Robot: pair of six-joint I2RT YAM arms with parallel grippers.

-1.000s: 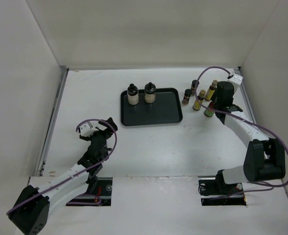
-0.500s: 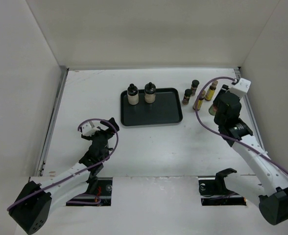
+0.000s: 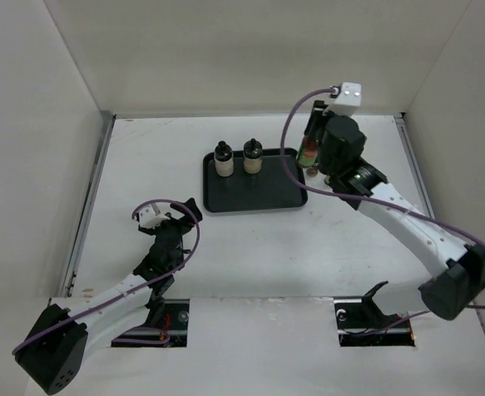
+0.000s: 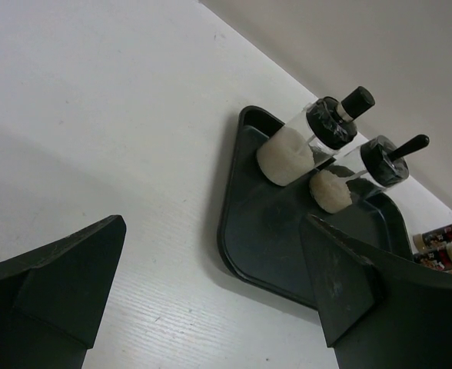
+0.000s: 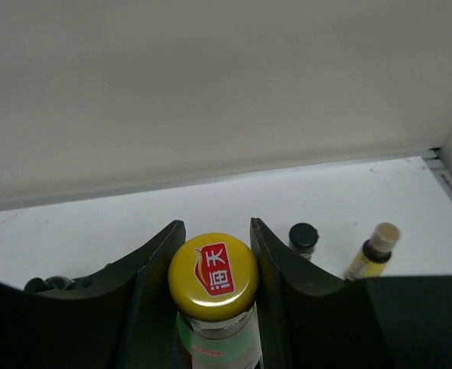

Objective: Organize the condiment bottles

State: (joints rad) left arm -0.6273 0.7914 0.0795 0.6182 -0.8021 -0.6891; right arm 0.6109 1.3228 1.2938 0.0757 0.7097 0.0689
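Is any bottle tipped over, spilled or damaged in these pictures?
Nothing stands out. The left cream bottle and the right cream bottle stand upright on the tray, the right gripper holds the yellow-capped bottle upright, and no spill shows on the table.

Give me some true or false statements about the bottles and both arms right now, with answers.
1. The right end effector grips the red-green bottle. True.
2. Two cream bottles stand upright on the tray. True.
3. The left end effector holds a cream bottle. False: it is open and empty.
4. The yellow bottle sits on the tray. False: it stands on the table, beside a dark-capped bottle.
5. The tray holds three bottles. False: only the two cream ones.
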